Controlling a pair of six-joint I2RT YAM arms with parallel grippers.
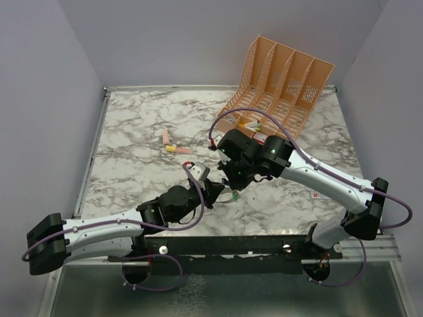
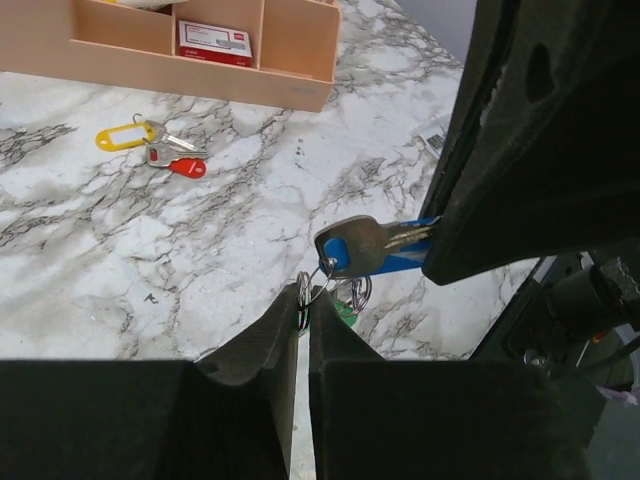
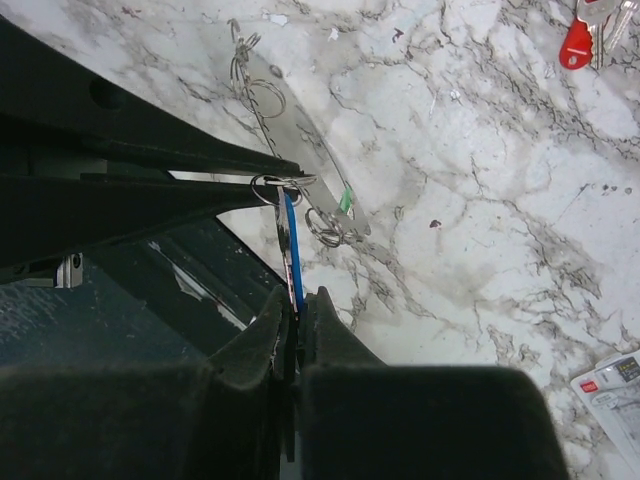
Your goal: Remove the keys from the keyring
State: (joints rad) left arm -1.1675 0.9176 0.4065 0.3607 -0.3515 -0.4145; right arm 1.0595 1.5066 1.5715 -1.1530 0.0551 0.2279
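Evidently braced for a pull: left jaws clench the keyring [image 3: 290, 120], well nearward of the file organiser [image 1: 277, 79], steadying it while right jaws clamp the blue-tagged key [image 2: 360, 245] to work it free.

White table [image 2: 250, 200] with grey marble veins; peach organiser [image 2: 200, 80]; silvery keyring [image 3: 290, 120]; blue key tag [image 2: 400, 263]; green tag [image 3: 345, 200].

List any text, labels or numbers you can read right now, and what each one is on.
No text is legible in any view.
Print on the red-and-white box in the peach organiser: too blurred to read.
Red mark and small print on the white card lying on the table: too small to read.
The blue key tag: no lettering visible.
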